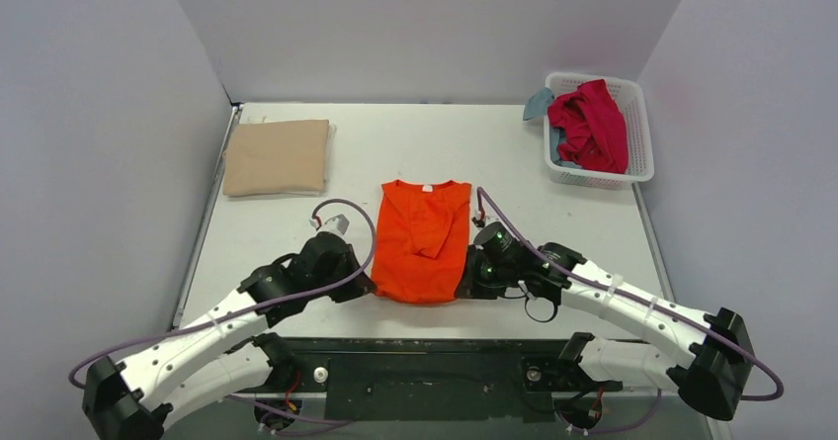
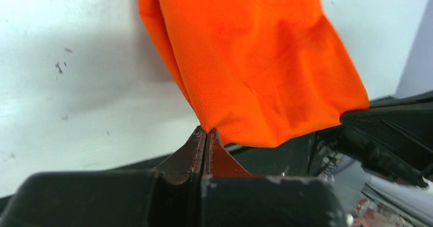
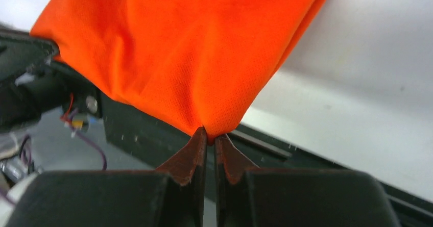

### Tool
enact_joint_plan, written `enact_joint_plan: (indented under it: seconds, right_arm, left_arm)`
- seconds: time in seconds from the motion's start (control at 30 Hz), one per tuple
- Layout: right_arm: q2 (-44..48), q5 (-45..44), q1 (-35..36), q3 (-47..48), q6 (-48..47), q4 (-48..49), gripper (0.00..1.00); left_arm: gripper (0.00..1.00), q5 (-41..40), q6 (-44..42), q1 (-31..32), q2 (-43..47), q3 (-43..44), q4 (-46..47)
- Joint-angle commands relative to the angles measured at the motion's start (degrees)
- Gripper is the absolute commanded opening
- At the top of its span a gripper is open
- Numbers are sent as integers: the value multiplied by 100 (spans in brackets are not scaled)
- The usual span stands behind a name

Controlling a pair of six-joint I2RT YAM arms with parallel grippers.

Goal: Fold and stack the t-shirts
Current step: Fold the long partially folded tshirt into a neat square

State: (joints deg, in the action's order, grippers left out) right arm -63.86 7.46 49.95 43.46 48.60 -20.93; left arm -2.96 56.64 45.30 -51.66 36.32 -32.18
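a white table point(image 1: 415, 143) with a matte, faintly scuffed top stands boxed in by three plain pale grey walls: a back wall point(image 1: 425, 25), a left wall point(image 1: 89, 163) and a right wall point(image 1: 751, 114). a dark strip point(image 1: 425, 366) runs along the table's near edge, and a thin metal trim point(image 1: 203, 232) lines its left side. the light is soft and even, leaving only faint shadows on the tabletop.
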Motion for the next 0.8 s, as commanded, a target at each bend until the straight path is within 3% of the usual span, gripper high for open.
enact_joint_plan:
  seconds: [0.0,0.17,0.3,0.4,0.6,0.77]
  right_arm:
    - [550,684,300,-6,86,-927,0]
    - [1027,1322,413,61,189,-1043,0]
    - [1141,1463,387,111,221,-1057,0]
    - [1163,1384,233,246,38,-1126,0]
    - [937,1701,-906,371,-444,-1292,0]
    - [587,1755,-1341,820,-878,-1306,0]
  left_arm:
    - [0,247,262,198,1061,-167,-637]
    - [0,532,304,252,2064,-23,-940]
    - [0,464,339,247,2299,39,-922]
    - [0,261,290,244,2173,106,-717]
    - [0,-520,136,215,1506,490,-376]
    - [0,-793,-39,-44,872,762,100]
